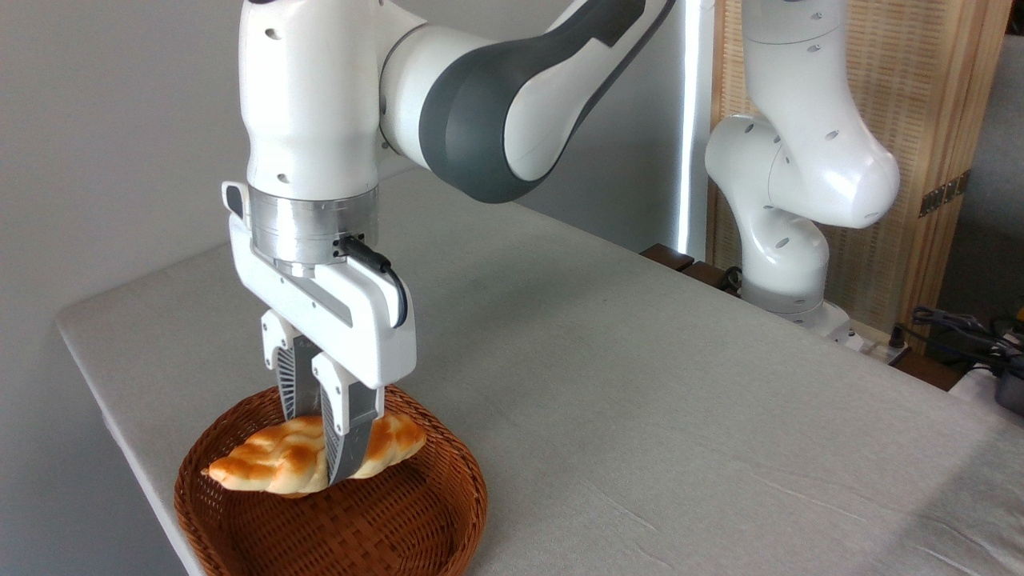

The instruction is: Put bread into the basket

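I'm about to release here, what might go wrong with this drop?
1. The long braided loaf, clamped between the fingers, spans nearly the whole round wicker basket; its pointed left end sits near the rim and might hang up there.
2. A small orange-brown bit shows under the loaf; whatever lies beneath could leave it resting tilted.
3. The basket sits near the grey table's left edge, so a nudge could shift it.

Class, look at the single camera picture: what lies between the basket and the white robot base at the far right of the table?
Nothing: in the camera view, the grey table between the basket and the robot base is bare cloth.
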Robot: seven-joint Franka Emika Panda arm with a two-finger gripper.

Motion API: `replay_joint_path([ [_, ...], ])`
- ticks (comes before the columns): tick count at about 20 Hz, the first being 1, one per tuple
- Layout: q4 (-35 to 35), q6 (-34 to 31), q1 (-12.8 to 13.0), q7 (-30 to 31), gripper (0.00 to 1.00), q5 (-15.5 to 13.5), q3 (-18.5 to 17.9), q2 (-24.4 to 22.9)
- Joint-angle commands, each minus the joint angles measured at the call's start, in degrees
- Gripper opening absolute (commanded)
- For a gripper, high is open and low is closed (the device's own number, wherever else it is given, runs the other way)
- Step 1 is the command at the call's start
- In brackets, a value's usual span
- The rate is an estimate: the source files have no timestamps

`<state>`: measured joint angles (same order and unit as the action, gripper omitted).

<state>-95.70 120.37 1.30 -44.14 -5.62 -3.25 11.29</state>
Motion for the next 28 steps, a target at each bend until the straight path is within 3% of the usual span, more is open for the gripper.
replay_joint_path([
  [1,0.25,1.71,-0.06,-0.07,0.83,1.57,1.66,0.93],
  [3,-0.54,1.27,-0.06,0.37,0.84,2.2,1.93,0.93],
  [6,-0.81,1.97,-0.15,0.2,0.99,2.11,2.28,1.02],
  [23,-0.81,1.45,-0.33,-0.24,1.0,2.2,2.28,0.84],
  [28,-0.63,0.4,-0.77,0.72,1.0,2.11,2.19,-2.05],
])
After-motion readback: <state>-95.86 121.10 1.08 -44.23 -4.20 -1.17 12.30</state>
